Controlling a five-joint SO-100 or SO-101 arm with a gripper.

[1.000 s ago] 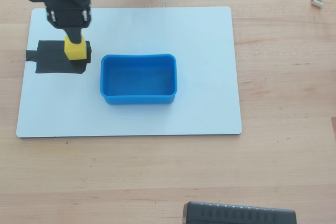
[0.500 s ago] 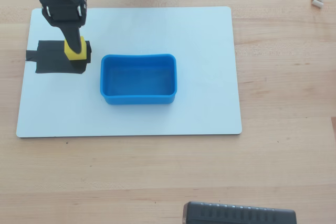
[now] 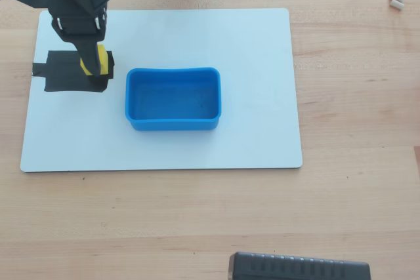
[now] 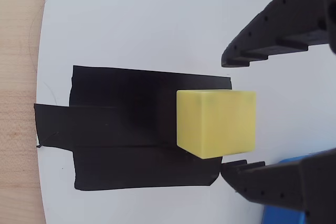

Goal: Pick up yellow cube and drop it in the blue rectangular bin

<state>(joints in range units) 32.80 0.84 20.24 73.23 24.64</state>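
So in the overhead view the black arm sits in the upper left of the frame, with its gripper pointing down over the black tape patch stuck near the left edge of the white board. The yellow cube peeks out right at the gripper tip, on the right end of the tape. Moving right, the blue rectangular bin sits near the middle of the board, open side up, close to the tape patch but not touching it. Further right it's bare wooden table, a couple of little white bits in the upper right corner, and some dark ribbed object at the bottom edge.

The wrist view is way clearer: tape patch on the left, the cube sitting on its right end, and the gripper around it. The fingers are spread apart, one above the cube and one below it in the frame. The upper one has a clear gap from the cube; the lower one is just beside its bottom corner, can't tell if it's actually touching. A sliver of the blue bin shows in the lower right corner.
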